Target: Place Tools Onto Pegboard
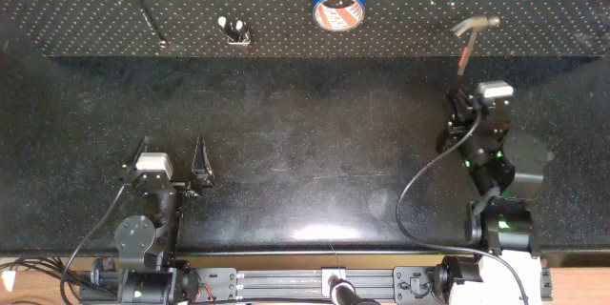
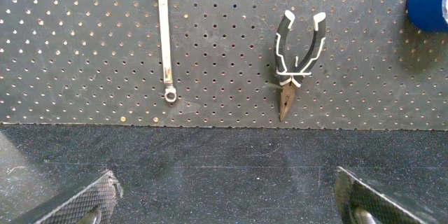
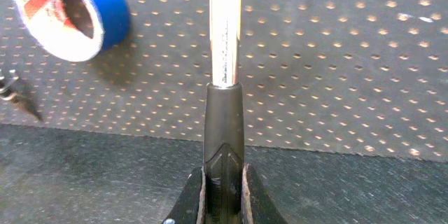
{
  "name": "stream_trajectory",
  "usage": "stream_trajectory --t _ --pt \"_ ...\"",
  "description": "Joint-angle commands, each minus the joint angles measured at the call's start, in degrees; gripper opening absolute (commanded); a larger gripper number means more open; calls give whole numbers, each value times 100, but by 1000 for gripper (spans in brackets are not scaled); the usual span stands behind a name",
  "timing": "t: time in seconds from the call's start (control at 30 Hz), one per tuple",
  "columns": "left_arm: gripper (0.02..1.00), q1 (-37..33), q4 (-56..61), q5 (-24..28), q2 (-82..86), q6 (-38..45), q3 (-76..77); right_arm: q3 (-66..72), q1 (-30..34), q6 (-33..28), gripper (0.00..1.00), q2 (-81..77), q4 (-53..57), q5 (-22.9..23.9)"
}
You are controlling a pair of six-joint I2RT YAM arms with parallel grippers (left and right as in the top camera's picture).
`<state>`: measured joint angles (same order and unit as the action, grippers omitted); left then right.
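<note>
Spanning the scene, a speckled black desk (image 1: 305, 152) meets a perforated black pegboard (image 1: 76, 19) carrying one slim steel wrench (image 1: 148, 14), one pair of black-handled pliers (image 2: 295, 63) and one blue tape roll (image 1: 338, 3). The right end effector (image 3: 222, 199) clamps one hammer (image 3: 225, 35) by its black rubber grip, chrome shaft extending ahead over the board. The left end effector (image 2: 224, 199) gapes wide, empty, pliers ahead.

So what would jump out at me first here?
The blue tape roll hanging near the middle of the pegboard catches the eye first. To its right, the right gripper grips a hammer by its handle, head up by the board. Pliers and a wrench hang further left.
</note>
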<state>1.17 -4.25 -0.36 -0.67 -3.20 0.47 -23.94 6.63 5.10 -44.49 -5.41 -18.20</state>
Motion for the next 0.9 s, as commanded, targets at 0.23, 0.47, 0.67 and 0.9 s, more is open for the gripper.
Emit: stream_trajectory --t 0.23,0.47,0.67,0.9 --pt "993 -13 -24 -50 46 52 -15 -682 -503 409 75 -2481 -2055 -205" --pt "993 -15 -24 -50 46 52 -15 -1296 -354 389 77 -3971 -2284 -87" --pt "993 -15 -24 -50 46 52 -15 -804 -339 380 978 -3628 -2857 -31" --pt "993 -13 -24 -50 46 52 -15 1515 -151 -586 978 2964 564 -28"
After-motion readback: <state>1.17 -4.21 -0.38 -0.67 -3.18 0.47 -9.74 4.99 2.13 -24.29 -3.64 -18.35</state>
